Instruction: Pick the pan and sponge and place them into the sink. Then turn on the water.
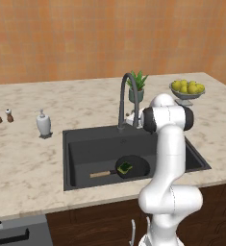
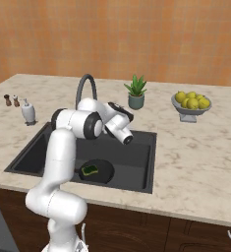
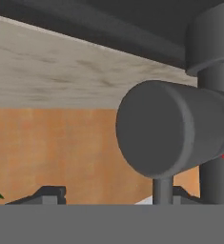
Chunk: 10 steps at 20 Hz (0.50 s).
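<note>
Marbled tabletop (image 1: 28, 163) runs under an orange wall, with the sink (image 1: 85, 144) cut into it. Pan (image 2: 103, 170) and sponge (image 2: 91, 170) already lie in the basin, the sponge resting in the pan, well below and toward the robot from the pincer (image 3: 108, 193). So the step in hand is, by my judgement, the water.

What the coming move turns on is the faucet handle (image 3: 173, 128). From the hand camera it sits right in front of the pincer and just above its tips, a dark cylinder whose long axis points out toward the camera, its round end face forward. Beside it, to the right, the faucet post (image 3: 218, 95) rises.

Both finger tips show at the bottom, set apart with a gap and nothing between them: the pincer stands open. No stream falls from the faucet (image 1: 125, 91).

Base cameras give the layout: the hand reaches in beside the faucet near the plant (image 2: 136, 92). Only the hand camera reveals how close the handle is; whether the tips touch it I cannot tell.
</note>
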Tool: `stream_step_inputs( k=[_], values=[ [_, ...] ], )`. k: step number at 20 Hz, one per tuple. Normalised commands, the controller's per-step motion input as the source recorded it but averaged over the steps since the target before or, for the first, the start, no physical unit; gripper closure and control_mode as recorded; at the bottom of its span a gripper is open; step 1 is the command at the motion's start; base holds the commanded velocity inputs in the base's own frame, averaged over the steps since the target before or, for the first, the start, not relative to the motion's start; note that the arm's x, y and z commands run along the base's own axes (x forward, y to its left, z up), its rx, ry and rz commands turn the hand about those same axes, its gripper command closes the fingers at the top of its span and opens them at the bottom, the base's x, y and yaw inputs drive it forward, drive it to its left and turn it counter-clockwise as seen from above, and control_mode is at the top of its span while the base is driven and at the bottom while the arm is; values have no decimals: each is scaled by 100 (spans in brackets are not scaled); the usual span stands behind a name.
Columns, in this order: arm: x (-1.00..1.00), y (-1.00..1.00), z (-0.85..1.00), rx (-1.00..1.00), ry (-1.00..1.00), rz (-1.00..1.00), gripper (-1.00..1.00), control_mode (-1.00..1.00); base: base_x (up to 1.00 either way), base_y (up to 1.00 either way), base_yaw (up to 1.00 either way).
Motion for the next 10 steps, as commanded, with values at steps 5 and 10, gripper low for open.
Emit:
stream_step_inputs(
  k=[5, 10],
  values=[
    [31, -18, -2, 4, 2, 0, 100, -100, 0, 0, 0],
    [55, -46, 0, 13, 6, -3, 100, -100, 0, 0, 0]
  ],
)
